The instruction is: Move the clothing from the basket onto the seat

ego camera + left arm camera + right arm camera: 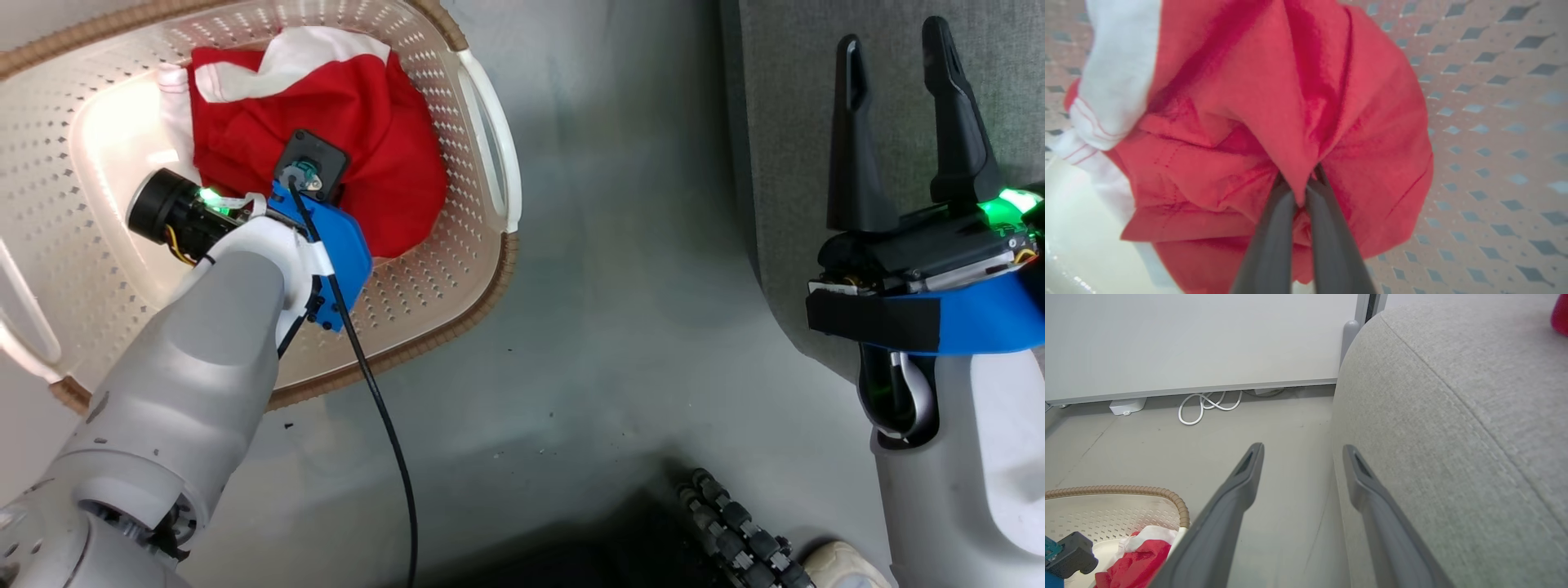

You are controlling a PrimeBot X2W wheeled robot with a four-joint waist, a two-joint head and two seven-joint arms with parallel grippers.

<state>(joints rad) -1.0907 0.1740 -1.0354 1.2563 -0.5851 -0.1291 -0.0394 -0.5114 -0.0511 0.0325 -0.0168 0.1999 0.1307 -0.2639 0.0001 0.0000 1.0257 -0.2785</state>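
- Head view: the left forearm [204,351] is reaching down into the basket [441,269], which is standing on the floor [620,327], apart from the seat [784,122]. The clothing [375,163] is lying bunched inside it. The right fingers [853,147] are standing wide, holding nothing. The black cable [390,416] trailing over the rim may be snagging during a lift.
- Left wrist view: the left fingers [1274,237] are pinching shut on one thin red fold. So small a bite may be slipping free, or the light basket may be rising with the cloth.
- Right wrist view: the seat's rounded edge is curving away, so cloth released near it may be sliding to the floor.
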